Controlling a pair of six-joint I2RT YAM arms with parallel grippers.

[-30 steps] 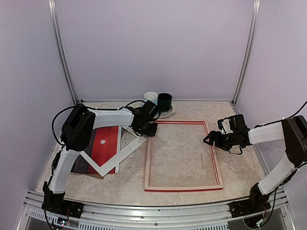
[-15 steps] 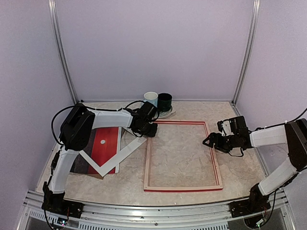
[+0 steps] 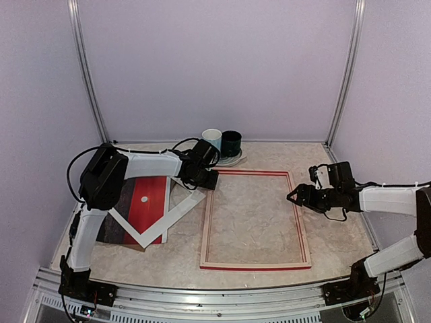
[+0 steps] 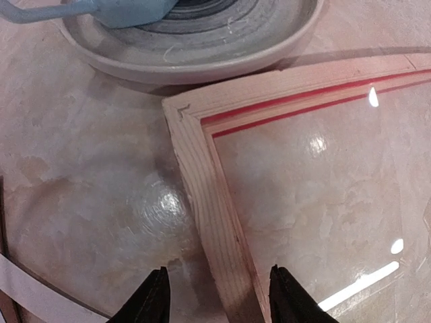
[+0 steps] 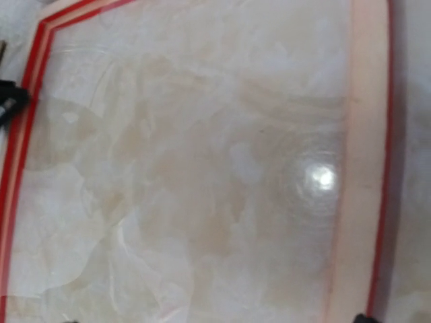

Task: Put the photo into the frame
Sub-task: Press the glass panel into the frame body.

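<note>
Lifting the left gripper (image 3: 209, 180) straight up looks wisest, so nothing drags. Its jaws stand apart astride the far-left rail of the frame (image 3: 205, 229), which lies back-up mid-counter. The right gripper (image 3: 294, 197), jaws wide, hovers at the right rail. The photo (image 3: 149, 202) lies near the counter's left edge, partly under a white mat (image 3: 178, 214).

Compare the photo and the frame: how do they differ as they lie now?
The frame is an open outline, the table showing inside it; the photo is a red and black sheet with a white sun. The frame lies uncovered; the photo lies partly under the white mat. Both are rectangular and flat on the table.
</note>
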